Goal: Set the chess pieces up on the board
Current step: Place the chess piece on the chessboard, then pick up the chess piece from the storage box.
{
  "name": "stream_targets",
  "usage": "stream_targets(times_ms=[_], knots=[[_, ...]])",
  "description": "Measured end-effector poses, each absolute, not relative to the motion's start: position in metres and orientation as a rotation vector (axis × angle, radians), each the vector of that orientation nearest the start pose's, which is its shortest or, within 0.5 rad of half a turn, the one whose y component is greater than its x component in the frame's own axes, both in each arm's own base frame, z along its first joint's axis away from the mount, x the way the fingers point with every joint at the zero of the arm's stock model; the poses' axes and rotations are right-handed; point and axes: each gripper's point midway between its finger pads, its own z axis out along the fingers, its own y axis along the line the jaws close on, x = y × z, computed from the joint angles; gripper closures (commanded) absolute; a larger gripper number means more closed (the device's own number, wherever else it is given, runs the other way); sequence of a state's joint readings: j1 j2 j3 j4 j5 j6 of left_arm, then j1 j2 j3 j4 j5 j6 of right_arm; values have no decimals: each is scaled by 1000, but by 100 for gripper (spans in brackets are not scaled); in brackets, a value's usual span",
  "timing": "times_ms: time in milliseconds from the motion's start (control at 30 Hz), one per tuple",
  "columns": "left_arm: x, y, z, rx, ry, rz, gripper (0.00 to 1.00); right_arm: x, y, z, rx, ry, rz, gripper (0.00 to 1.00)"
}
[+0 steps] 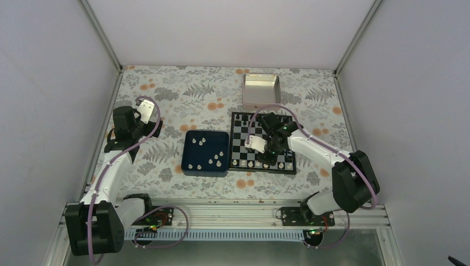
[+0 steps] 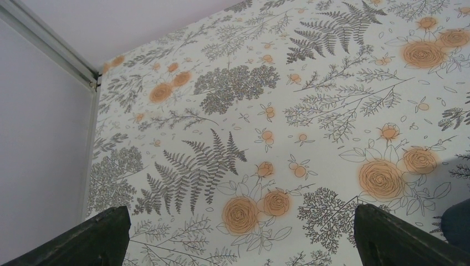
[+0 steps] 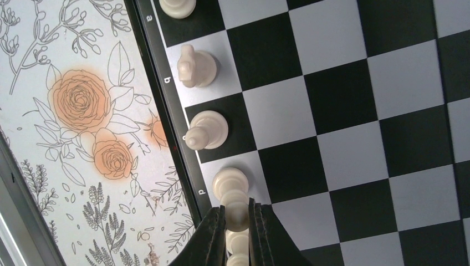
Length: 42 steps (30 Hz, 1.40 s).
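Note:
The board (image 1: 244,145) lies right of centre, with white chess pieces (image 1: 250,164) lined along its near row. In the right wrist view, a knight (image 3: 197,66) and a bishop (image 3: 206,131) stand on the squares by the rim letters b and c. A taller cream piece (image 3: 231,185) stands on the square by letter d. My right gripper (image 3: 237,216) is shut on that piece's upper part. More pieces (image 1: 213,160) lie in the dark blue tray (image 1: 188,166). My left gripper (image 2: 238,244) hangs open over the bare floral cloth, far left, holding nothing.
A silver tin (image 1: 261,90) sits behind the board. A corner of the blue tray (image 2: 457,221) shows at the right edge of the left wrist view. White walls close in the table on three sides. Another white piece (image 3: 177,6) stands by letter a.

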<state>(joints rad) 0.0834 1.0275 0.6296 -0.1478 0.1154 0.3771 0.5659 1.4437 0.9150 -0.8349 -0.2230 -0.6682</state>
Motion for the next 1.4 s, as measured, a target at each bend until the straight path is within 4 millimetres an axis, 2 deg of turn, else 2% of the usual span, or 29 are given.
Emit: stream_targets(times_ms=[367, 700, 867, 1200, 1300, 1400], knots=[[342, 9, 173, 377, 2082, 153, 0, 211, 179, 64, -1716, 2361, 312, 87], [342, 9, 173, 377, 2083, 154, 0, 212, 178, 63, -1713, 2369, 297, 56], [342, 9, 173, 376, 2082, 155, 0, 220, 183, 78, -1695, 2341, 293, 51], [342, 9, 174, 376, 2080, 155, 0, 268, 218, 151, -1623, 2174, 278, 50], [342, 9, 174, 376, 2080, 155, 0, 278, 237, 160, -1646, 2137, 276, 50], [342, 9, 175, 376, 2077, 156, 0, 279, 271, 162, -1725, 2083, 277, 50]])
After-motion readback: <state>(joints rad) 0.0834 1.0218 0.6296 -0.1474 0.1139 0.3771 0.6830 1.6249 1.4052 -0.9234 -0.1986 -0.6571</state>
